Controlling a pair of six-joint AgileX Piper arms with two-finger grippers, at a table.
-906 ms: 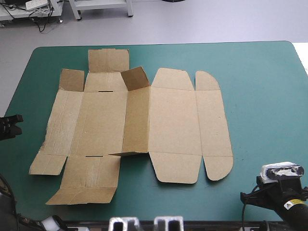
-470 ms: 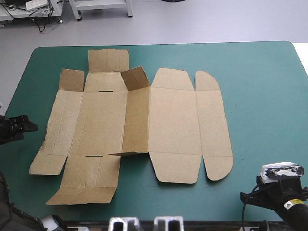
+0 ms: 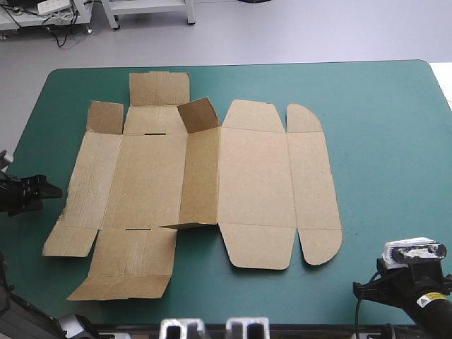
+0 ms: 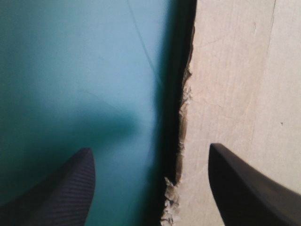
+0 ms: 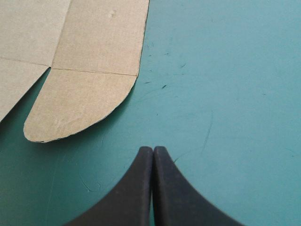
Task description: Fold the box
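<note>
Box: the brown box (image 3: 212,183) lies as a cut sheet, spread nearly flat on the middle of the table (image 3: 395,106), between the two pincers. A narrow middle panel (image 3: 201,176) and the small flap (image 3: 199,114) at its far end tilt up.
Left pincer: the left pincer (image 4: 149,148) is wide and holds nothing. The box's ragged edge (image 4: 181,117) runs straight between its black fingers, one over the board and the other over the teal-green cover (image 4: 70,70).
Right pincer: the right pincer (image 5: 153,149) is closed to a pointed arch, empty, over bare cover. The box's rounded corner flap (image 5: 80,103) lies ahead and off to one side, apart from the tips.
Edges: a dark shadow line follows the ragged edge under the left pincer. The other box edges seen from above look clean and flat.
Open room: a broad stretch of bare cover lies around the right pincer, out to the table's right edge. Only a narrow strip lies behind the left pincer.
Change: the left pincer has come in from the table's left edge and is now just beside the box's left panel. The box and the right arm lie as before.
</note>
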